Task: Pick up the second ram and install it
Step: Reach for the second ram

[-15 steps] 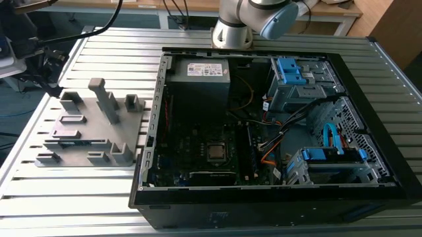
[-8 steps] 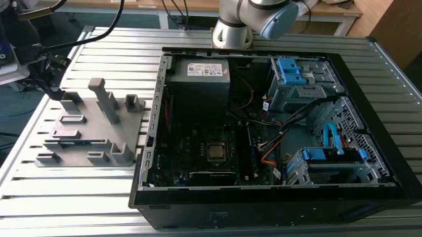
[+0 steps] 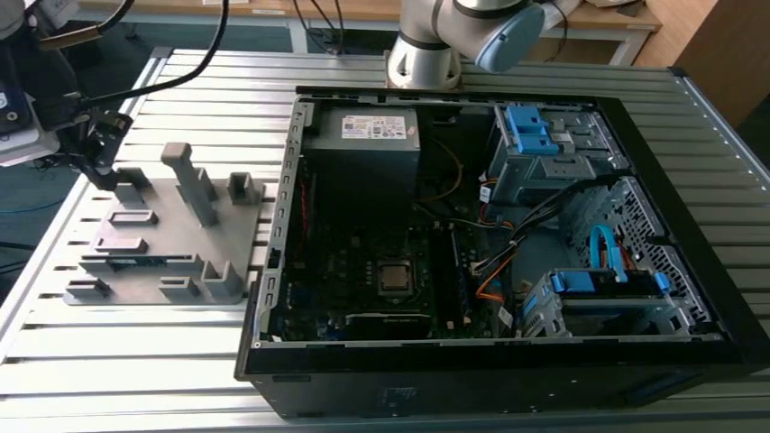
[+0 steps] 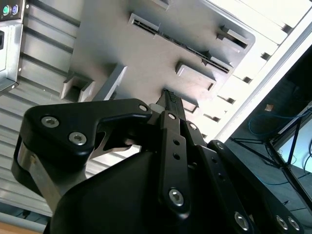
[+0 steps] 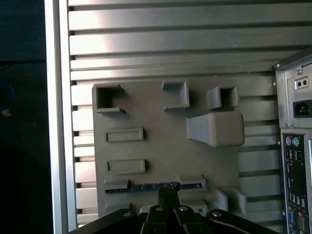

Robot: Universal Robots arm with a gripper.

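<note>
Grey holder block (image 3: 171, 236) lies on the slatted table (image 3: 121, 361), near the table's edge at the exterior view's left and just beside the open computer case (image 3: 481, 357). The first wrist view shows the second ram (image 5: 148, 186) as a blue-green strip on edge in a slot. In the exterior view that slot lies toward the block's side away from the arm's base. The gripper (image 5: 168, 194) hovers over it, jaws drawn together and holding nothing. A tall grey post (image 3: 193, 185) rises from the block nearby.

Pincer (image 3: 104, 170) hangs by the grey holder block (image 3: 180, 271), exterior view's left. Second ram (image 3: 142, 262) lies in its slot. Open computer case (image 3: 506, 365) beside on slatted counter (image 3: 121, 361).
</note>
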